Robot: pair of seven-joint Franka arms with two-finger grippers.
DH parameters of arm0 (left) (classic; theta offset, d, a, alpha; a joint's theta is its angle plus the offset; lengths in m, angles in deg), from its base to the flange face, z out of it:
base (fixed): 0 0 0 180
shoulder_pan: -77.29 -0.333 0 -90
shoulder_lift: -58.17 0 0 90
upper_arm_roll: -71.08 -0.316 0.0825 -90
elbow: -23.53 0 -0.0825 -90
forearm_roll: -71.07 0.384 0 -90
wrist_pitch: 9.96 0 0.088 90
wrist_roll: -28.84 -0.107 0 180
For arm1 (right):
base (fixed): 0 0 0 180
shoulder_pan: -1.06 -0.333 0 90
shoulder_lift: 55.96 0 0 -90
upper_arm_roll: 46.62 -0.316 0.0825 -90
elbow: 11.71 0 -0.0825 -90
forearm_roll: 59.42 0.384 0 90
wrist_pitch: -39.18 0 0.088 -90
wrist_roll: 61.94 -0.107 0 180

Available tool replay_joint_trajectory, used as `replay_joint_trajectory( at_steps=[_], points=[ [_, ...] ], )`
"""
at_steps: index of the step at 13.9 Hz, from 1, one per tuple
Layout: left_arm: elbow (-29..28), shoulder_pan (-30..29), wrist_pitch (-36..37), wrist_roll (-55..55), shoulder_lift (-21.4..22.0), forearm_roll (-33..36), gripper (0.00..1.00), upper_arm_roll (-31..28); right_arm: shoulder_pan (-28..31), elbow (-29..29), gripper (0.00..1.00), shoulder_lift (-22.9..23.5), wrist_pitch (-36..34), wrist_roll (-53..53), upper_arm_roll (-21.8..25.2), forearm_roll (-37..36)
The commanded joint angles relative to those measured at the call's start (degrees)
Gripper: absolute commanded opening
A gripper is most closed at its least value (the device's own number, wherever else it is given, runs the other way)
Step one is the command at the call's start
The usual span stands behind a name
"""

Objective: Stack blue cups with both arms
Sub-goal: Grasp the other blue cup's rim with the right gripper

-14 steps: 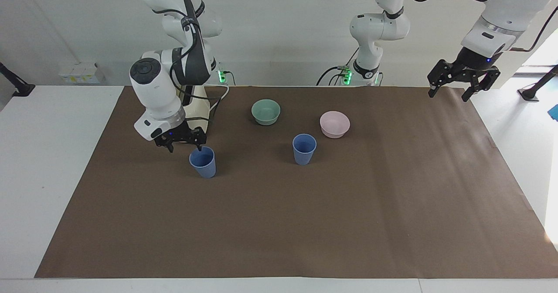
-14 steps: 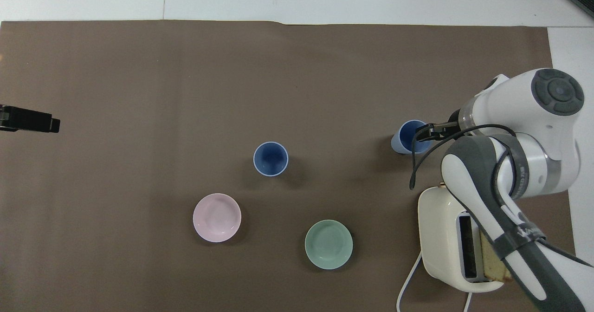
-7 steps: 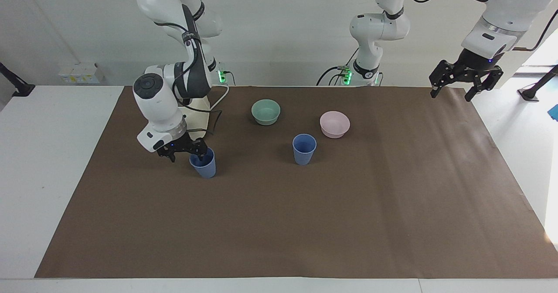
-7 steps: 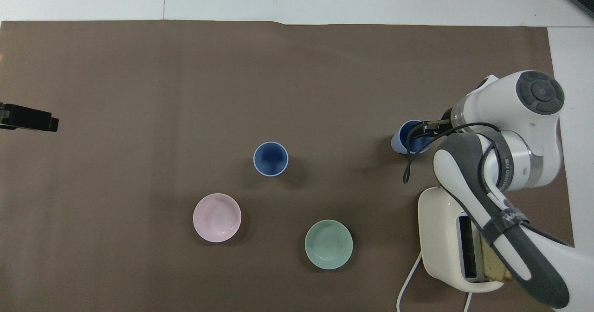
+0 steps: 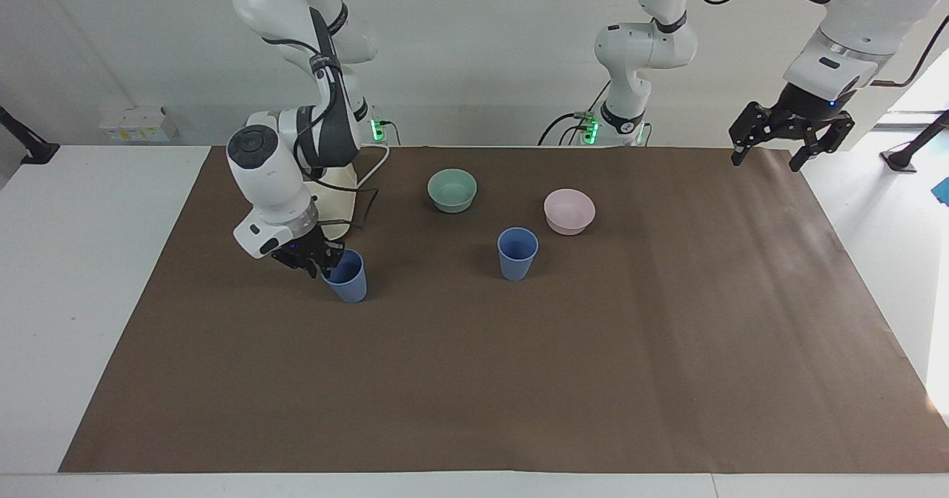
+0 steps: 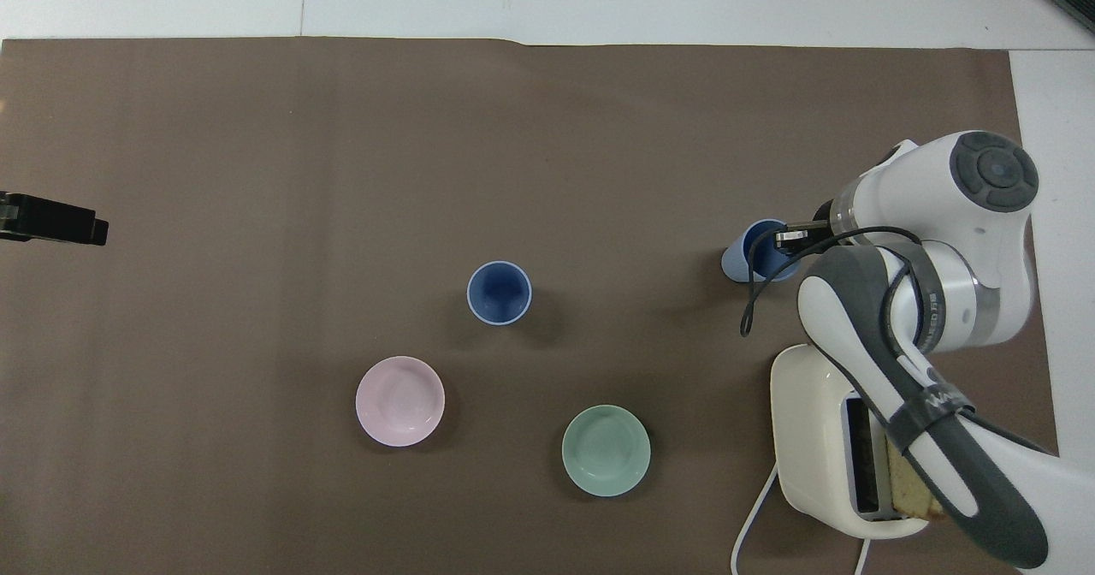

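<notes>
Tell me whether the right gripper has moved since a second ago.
Yes. The right gripper has come down from above the blue cup to its rim, while the toaster stayed put.

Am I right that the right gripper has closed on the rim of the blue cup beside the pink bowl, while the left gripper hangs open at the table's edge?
Not quite: the right gripper holds the blue cup near the toaster, not the other cup by the pink bowl. The facing view shows it. The left gripper does hang open.
</notes>
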Motion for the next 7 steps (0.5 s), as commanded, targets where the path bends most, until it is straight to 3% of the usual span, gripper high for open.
replay_joint_trajectory(
  at_steps=[1, 5, 7],
  points=[
    [1.2, -0.5, 1.5, -0.2, -0.3, 1.1, 1.00, 0.5, -0.1, 2.2, 0.00, 0.9, -0.4, -0.9, -0.5, 0.5],
    [1.2, -0.6, 1.5, -0.2, -0.3, 1.1, 1.00, 0.5, -1.4, 9.4, 0.00, -0.8, -11.6, -5.0, -0.8, 0.6],
    [1.2, -0.5, 1.6, -0.2, -0.3, 1.1, 1.00, 0.5, -1.5, 12.8, 0.00, -1.5, -14.5, -9.0, -3.6, 0.6]
  ],
)
